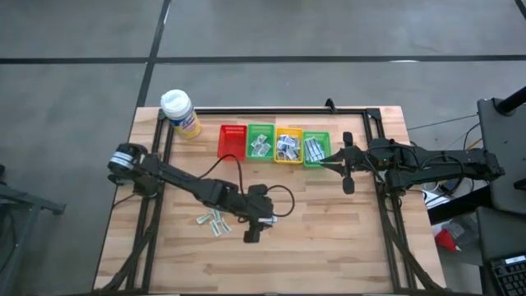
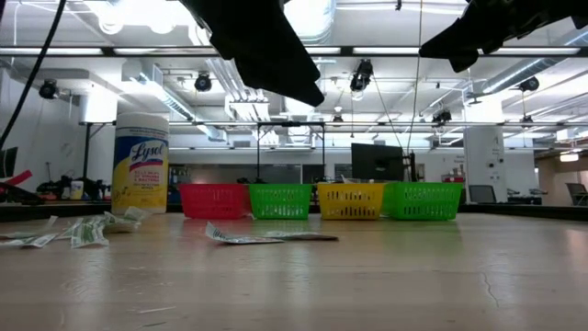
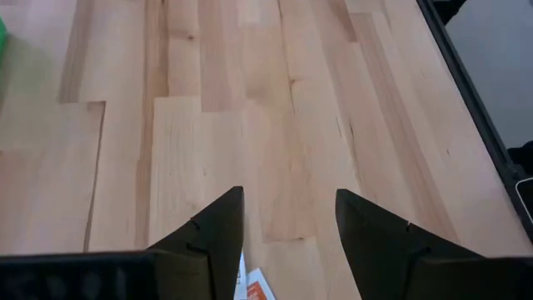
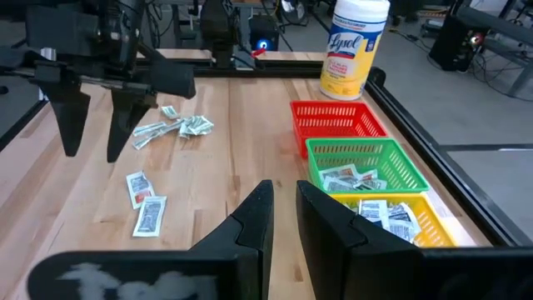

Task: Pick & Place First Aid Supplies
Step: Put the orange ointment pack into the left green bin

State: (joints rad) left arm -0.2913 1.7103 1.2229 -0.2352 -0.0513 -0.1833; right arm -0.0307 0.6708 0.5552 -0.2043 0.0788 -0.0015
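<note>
The first aid supplies are small white packets. A loose pile [image 1: 212, 220] lies on the wooden table, and two single packets [image 4: 143, 202] lie closer to my left gripper. More packets fill the green basket [image 1: 261, 141], the yellow basket [image 1: 288, 146] and the second green basket [image 1: 316, 148]. My left gripper [image 1: 251, 237] hovers open above the table near the two single packets, holding nothing. One packet [image 3: 250, 287] shows below its fingers. My right gripper [image 4: 284, 187] hangs in the air beside the baskets, its fingers only narrowly apart with nothing between them.
A red basket [image 1: 232, 141] stands at the left end of the row. A yellow wipes bottle with a white cap [image 1: 179, 113] stands at the far left corner. A black frame rail [image 1: 271, 109] runs along the far edge. Bare wood lies right of my left gripper.
</note>
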